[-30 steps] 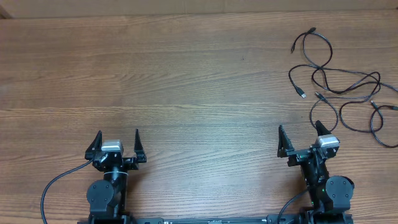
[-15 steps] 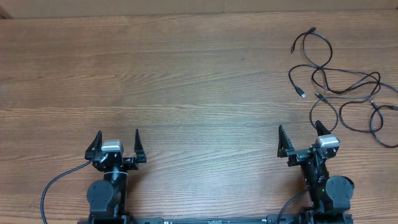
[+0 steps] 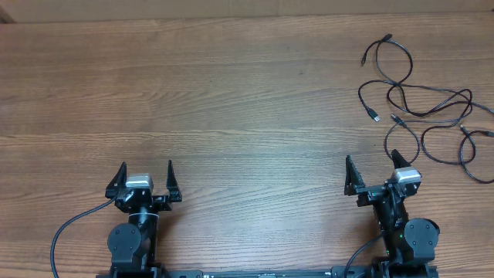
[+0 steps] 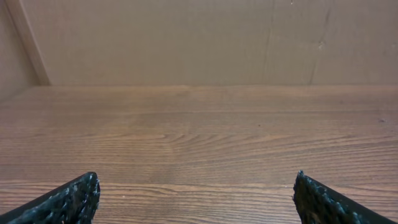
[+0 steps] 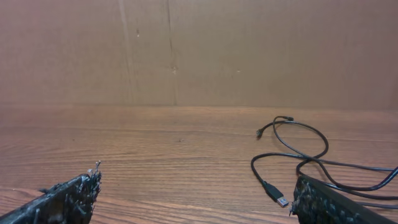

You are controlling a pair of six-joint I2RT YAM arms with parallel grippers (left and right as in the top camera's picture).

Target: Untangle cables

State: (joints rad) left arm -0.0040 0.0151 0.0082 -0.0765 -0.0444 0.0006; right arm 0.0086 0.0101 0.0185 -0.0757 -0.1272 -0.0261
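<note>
Overhead, the left fingers (image 3: 146, 166) and the right fingers (image 3: 370, 157) sit at the near edge of the desk (image 3: 231, 93), both pairs spread wide and holding nothing. Beyond the right fingers, toward the far right corner, the cables (image 3: 376, 116) lie in loose, overlapping black loops on the wood. The nearest loop is close to one fingertip.

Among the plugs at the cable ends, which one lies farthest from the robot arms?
The plug at the very back of the cables, ending the rearmost loop. The other plugs lie further forward, nearer the right gripper.
</note>
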